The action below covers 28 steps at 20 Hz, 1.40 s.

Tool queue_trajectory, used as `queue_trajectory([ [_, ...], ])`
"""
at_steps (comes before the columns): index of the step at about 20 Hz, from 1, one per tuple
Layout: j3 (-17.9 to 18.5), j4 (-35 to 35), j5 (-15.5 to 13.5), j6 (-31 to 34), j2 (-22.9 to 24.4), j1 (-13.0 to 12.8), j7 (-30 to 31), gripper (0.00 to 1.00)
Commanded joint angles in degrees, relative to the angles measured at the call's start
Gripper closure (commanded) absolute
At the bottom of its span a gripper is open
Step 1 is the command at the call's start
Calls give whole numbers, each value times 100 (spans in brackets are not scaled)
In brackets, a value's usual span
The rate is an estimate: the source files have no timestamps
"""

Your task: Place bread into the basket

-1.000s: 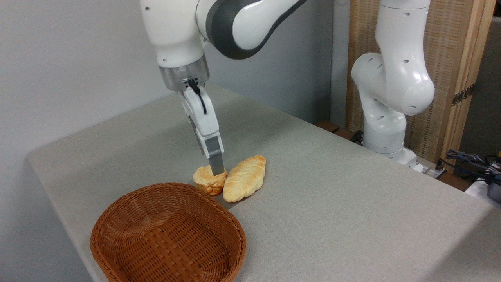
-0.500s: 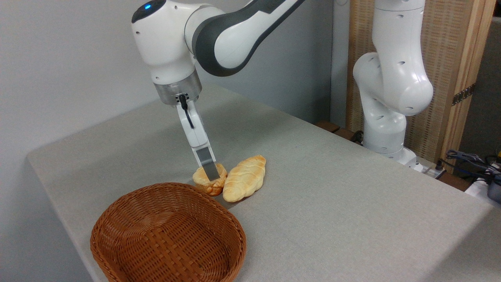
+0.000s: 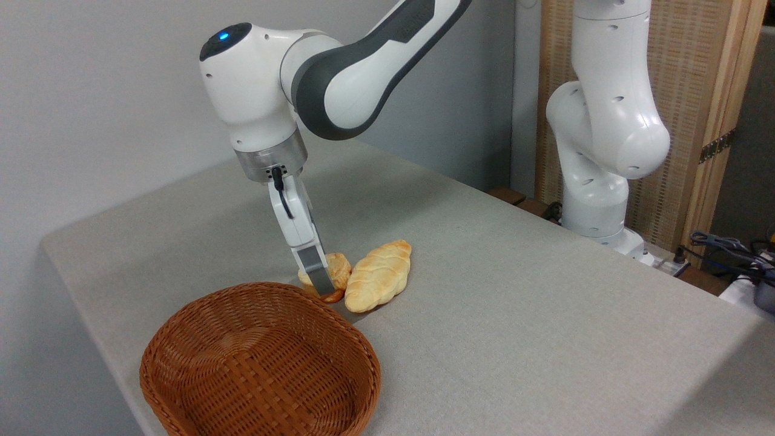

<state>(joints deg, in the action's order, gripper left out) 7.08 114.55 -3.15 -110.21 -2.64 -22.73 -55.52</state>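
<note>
Looking at my feed, biggest thing is the table (image 3: 514, 290), grey cloth top, running from back left to front right. My arm (image 3: 363, 54) comes in from the top w/ its white and dark-grey shell, bending down toward the front-left part of the table; its base column (image 3: 605, 139) stands at the right edge, in front of a wood-slat panel (image 3: 708, 91).

Next down in size: the basket (image 3: 260, 363), reddish-brown wicker, oval, shallow, sitting at the front-left corner w/ nothing inside it that I can see.

Then the braided loaf (image 3: 378, 277), pale and long, lying on the cloth just behind the basket's far rim, angled back to the right.

The bread (image 3: 336, 269), small golden-brown bun, sits on the table touching the loaf's left side and right by the basket's far rim, not inside it.

Bigger again: the gripper (image 3: 319, 281), tilted, reaching down onto the bun. I only see one grey finger (image 3: 315, 266) across the bun's front face; other finger is hidden behind, so I can't tell if the fingers are apart or clamped on it.
</note>
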Motion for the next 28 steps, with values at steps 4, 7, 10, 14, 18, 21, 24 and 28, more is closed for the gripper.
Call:
queue_trajectory([
  [4, 48, 41, -106, -89, 35, -47, -116, 24],
  [7, 48, 41, -106, -89, 27, -47, -116, 53],
  [10, 48, 41, -106, -89, 18, -47, -116, 52],
  [14, 48, 41, -106, -80, 18, -47, -116, 51],
  [18, 13, 32, -106, -89, 53, -47, -99, 50],
  [21, -40, -12, -176, -45, 201, -47, -46, 48],
  [24, -93, -108, -510, -1, 500, -39, 6, 48],
  [28, -58, -407, -572, -27, 607, -21, 524, 47],
])
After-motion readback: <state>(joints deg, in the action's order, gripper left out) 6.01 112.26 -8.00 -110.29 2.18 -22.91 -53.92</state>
